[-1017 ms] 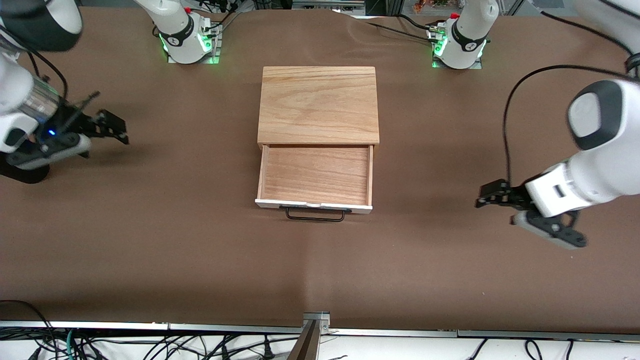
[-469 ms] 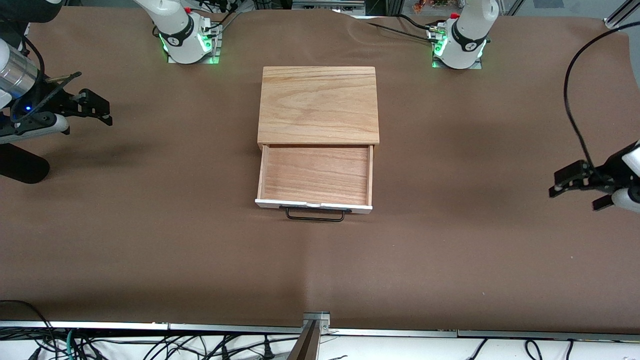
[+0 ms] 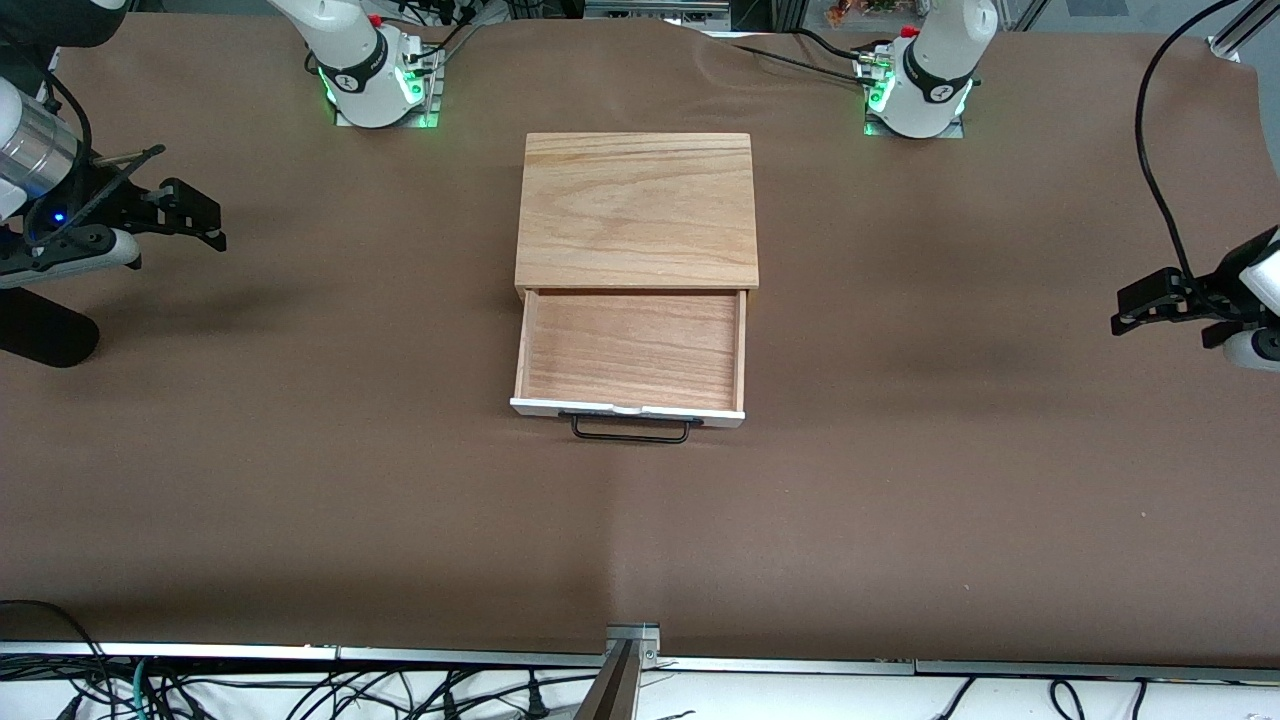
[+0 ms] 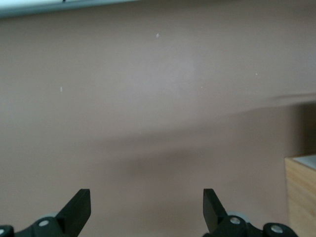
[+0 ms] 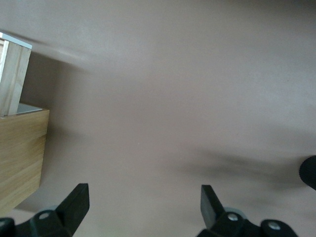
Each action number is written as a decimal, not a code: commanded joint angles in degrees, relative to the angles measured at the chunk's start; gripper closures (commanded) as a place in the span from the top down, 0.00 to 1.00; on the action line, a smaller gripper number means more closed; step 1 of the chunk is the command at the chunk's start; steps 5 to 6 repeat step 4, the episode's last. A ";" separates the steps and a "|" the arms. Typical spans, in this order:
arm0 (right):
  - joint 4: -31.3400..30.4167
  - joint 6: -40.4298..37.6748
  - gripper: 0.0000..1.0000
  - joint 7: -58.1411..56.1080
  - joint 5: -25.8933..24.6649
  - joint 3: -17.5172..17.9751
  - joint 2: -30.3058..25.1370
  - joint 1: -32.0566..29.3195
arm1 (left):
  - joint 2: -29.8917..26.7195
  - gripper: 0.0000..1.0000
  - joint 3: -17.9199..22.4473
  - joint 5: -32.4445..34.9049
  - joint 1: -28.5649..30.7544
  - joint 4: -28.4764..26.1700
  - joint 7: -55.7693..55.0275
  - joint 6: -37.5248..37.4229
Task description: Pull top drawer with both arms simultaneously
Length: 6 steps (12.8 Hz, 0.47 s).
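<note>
The top drawer (image 3: pixel 632 350) stands pulled out of the light-wood box (image 3: pixel 636 208), its tray empty. Its white front panel (image 3: pixel 627 410) and black bar handle (image 3: pixel 630 432) face the front camera. My left gripper (image 3: pixel 1128 308) is open and empty, in the air over the bare table at the left arm's end, well apart from the drawer. My right gripper (image 3: pixel 205 218) is open and empty over the table at the right arm's end. The left wrist view shows open fingers (image 4: pixel 79 207) over the mat. The right wrist view shows the drawer's side (image 5: pixel 12 74) and the box (image 5: pixel 22 158).
A brown mat (image 3: pixel 900 520) covers the table. The two arm bases (image 3: pixel 375 75) (image 3: pixel 920 85) stand along the edge farthest from the front camera. A metal bracket (image 3: pixel 630 640) and cables sit at the table's near edge.
Both grippers have drawn away from the drawer toward their own ends of the table, the left one much farther. The drawer has not moved.
</note>
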 commanded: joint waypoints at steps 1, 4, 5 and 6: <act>-0.83 -0.10 1.00 0.64 -0.60 0.10 -1.07 0.08 | -3.27 1.00 -0.61 0.57 -0.69 -3.97 -7.79 -2.26; -0.83 -0.28 1.00 0.47 -0.68 0.10 -1.16 0.08 | -2.40 1.00 -0.61 -1.28 -0.61 -3.53 -7.20 -2.54; -0.83 -0.28 1.00 0.47 -0.68 0.10 -1.16 0.08 | -2.40 1.00 -0.61 -1.28 -0.61 -3.53 -7.20 -2.54; -0.83 -0.28 1.00 0.47 -0.68 0.10 -1.16 0.08 | -2.40 1.00 -0.61 -1.28 -0.61 -3.53 -7.20 -2.54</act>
